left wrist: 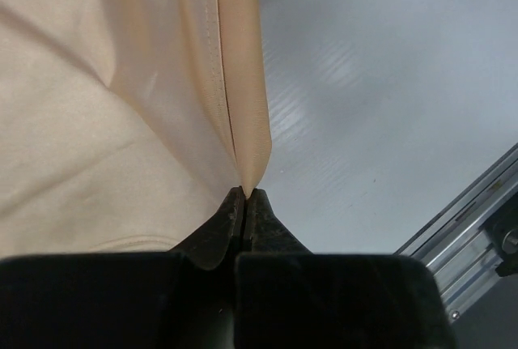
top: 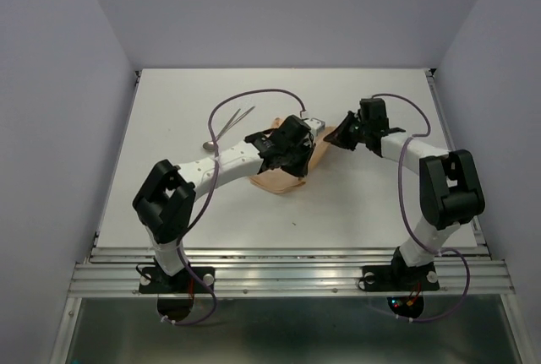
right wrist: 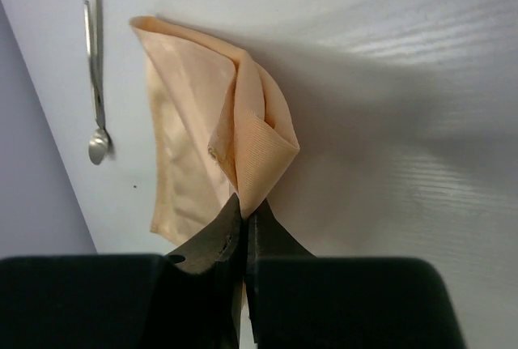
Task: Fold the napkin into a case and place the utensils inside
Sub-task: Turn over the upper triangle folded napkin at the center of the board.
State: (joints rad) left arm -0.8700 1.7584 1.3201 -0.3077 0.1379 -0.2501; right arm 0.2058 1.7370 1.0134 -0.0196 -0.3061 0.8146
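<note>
The peach-orange napkin [top: 281,181] lies partly folded and lifted at mid-table, mostly under my left arm. My left gripper [top: 286,149] is shut on a folded edge of it; in the left wrist view the cloth [left wrist: 121,122] runs up from the closed tips of the left gripper [left wrist: 245,195]. My right gripper [top: 341,138] is shut on a doubled-over corner of the napkin [right wrist: 255,151], pinched at the tips of the right gripper [right wrist: 247,206]. The utensils [top: 230,126] lie on the table to the napkin's far left. The right wrist view shows them [right wrist: 95,82] with the spoon bowl [right wrist: 98,148]. No finished case shows.
The white table [top: 363,212] is walled by pale panels at the back and sides. A metal rail [top: 287,273] runs along the near edge and also shows in the left wrist view [left wrist: 473,231]. Purple cables loop over both arms.
</note>
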